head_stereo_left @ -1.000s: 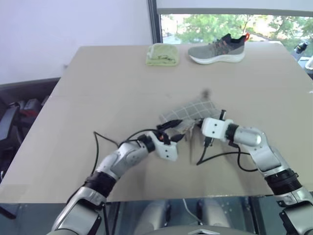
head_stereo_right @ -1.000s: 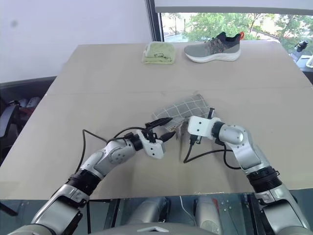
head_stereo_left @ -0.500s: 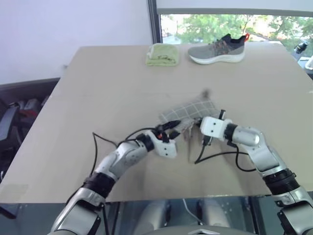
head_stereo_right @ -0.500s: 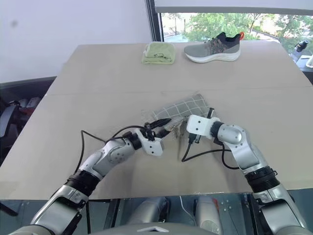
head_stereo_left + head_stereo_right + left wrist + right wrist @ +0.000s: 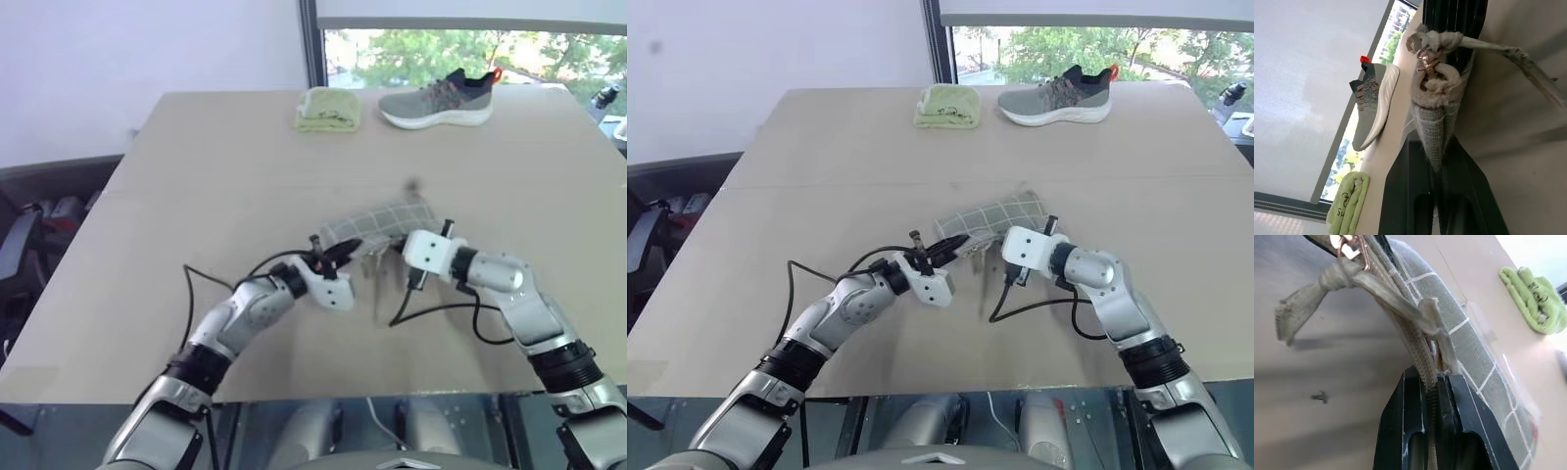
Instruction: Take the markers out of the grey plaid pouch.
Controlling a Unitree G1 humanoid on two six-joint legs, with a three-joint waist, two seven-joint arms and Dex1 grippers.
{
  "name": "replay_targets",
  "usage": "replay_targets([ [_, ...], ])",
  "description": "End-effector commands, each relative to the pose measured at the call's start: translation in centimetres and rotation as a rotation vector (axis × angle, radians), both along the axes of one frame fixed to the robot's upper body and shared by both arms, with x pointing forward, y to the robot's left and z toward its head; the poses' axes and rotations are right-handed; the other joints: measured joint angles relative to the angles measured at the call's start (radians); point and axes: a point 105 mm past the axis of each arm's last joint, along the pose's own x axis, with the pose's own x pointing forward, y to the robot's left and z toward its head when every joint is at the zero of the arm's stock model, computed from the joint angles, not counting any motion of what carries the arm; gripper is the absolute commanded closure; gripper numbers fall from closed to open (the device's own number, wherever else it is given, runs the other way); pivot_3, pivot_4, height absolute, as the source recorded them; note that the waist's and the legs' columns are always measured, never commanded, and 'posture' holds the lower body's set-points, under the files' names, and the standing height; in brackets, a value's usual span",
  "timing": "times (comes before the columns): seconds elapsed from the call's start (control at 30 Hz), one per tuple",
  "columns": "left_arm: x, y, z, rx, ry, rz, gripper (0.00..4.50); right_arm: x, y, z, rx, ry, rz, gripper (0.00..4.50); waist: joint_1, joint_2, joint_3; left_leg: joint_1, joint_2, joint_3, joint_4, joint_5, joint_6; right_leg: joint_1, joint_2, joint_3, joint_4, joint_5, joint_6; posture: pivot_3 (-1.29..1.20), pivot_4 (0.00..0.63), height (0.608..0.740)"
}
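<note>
We see the pouch (image 5: 377,223) lying near the middle of the counter (image 5: 196,176), tilted so that its far end points toward the far right corner and its near end is lifted off the surface between the two arms. The left end effector (image 5: 338,253) comes in from the near left and is closed tight on the pouch's near end; in the left wrist view its two black fingers (image 5: 1449,196) pinch the grey fabric just below the copper zipper pull (image 5: 1425,61), and the frayed pull cord (image 5: 1498,49) is knotted to that pull and trails away over the counter. The right end effector (image 5: 397,243) comes in from the near right and is likewise clamped on the pouch; in the right wrist view its fingers (image 5: 1415,431) squeeze the zipper seam, with the white grid lines of the fabric running away past them and the cord's knot beyond. The two end effectors sit just beside each other on the same end of the pouch. A faint red patch shows through the fabric at the pouch's far end in the right wrist view, but we cannot tell whether it is a marker. At the far edge of the counter lie a folded green cloth (image 5: 326,109) and, to its right, a grey shoe (image 5: 436,98), both well apart from the pouch.
</note>
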Motion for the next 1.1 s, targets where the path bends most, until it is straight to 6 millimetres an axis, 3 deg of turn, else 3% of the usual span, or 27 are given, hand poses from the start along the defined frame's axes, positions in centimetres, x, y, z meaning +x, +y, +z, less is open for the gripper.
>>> replay_targets([
  [0.03,0.0,0.3,-1.0,0.006,0.043,0.027,4.47,-1.2,-0.3,2.0,0.046,-0.014,0.036,4.5,-0.001,0.0,0.0,0.0,0.0,0.0,0.0,0.0,0.0,0.0,0.0,0.0,0.0,0.0,0.0,0.0,0.15,0.74],
  [0.13,0.1,0.3,-0.9,-0.005,0.049,0.03,4.47,-1.9,-1.1,1.9,0.062,0.049,0.018,4.5,-0.001,0.0,0.0,0.0,0.0,0.0,0.0,0.0,0.0,0.0,0.0,0.0,0.0,0.0,0.0,0.0,0.15,0.74],
  [0.17,0.1,0.3,-0.9,-0.007,0.05,0.029,4.5,-2.1,-1.3,2.0,0.057,0.051,0.014,3.7,-0.002,0.0,0.0,0.0,0.0,0.0,0.0,0.0,0.0,0.0,0.0,0.0,0.0,0.0,0.0,0.0,0.15,0.74],
  [0.2,0.1,0.3,-0.8,-0.01,0.052,0.027,4.5,-2.1,-1.4,2.2,0.057,0.036,0.006,3.37,-0.002,0.0,0.0,0.0,0.0,0.0,0.0,0.0,0.0,0.0,0.0,0.0,0.0,0.0,0.0,0.0,0.15,0.74],
  [0.3,0.0,0.0,-0.8,-0.016,0.055,0.012,4.5,-1.9,-1.4,3.0,0.054,-0.008,0.002,1.72,-0.004,0.0,0.0,0.001,0.0,0.001,0.0,0.0,0.0,0.0,0.0,0.001,0.001,0.0,0.0,0.0,0.15,0.74],
  [0.4,-0.2,-0.2,-0.8,-0.016,0.056,-0.002,4.5,-1.8,-0.9,3.7,0.048,-0.05,0.021,0.64,-0.003,0.0,0.0,0.002,0.001,0.001,0.0,0.0,0.0,0.001,0.001,0.001,0.001,0.0,0.0,0.0,0.15,0.74],
  [0.67,-0.1,-0.4,-0.8,-0.008,0.056,-0.015,4.5,-1.4,0.4,4.6,-0.08,-0.217,0.097,0.64,-0.003,0.0,0.0,0.002,0.001,0.001,0.0,0.0,0.0,0.001,0.001,0.001,0.001,0.0,0.0,0.0,0.15,0.74],
  [0.8,0.0,-0.5,-0.8,-0.006,0.058,-0.014,4.5,-1.6,0.9,4.0,-0.115,-0.221,0.143,0.64,-0.003,0.0,0.0,0.002,0.001,0.001,0.0,0.0,0.0,0.001,0.001,0.001,0.001,0.0,0.0,0.0,0.15,0.74],
  [0.93,0.0,-0.3,-1.0,-0.004,0.061,-0.01,4.5,-1.9,1.0,3.7,-0.121,-0.224,0.163,1.84,-0.003,0.0,0.0,0.002,0.001,0.001,0.0,0.0,0.0,0.001,0.001,0.001,0.001,0.0,0.0,0.0,0.15,0.74],
  [1.1,0.0,-0.3,-1.0,-0.002,0.063,-0.008,4.5,-2.0,0.7,3.6,-0.128,-0.221,0.165,4.09,-0.003,0.0,0.0,0.002,0.001,0.001,0.0,0.0,0.0,0.001,0.001,0.001,0.001,0.0,0.0,0.0,0.15,0.74],
])
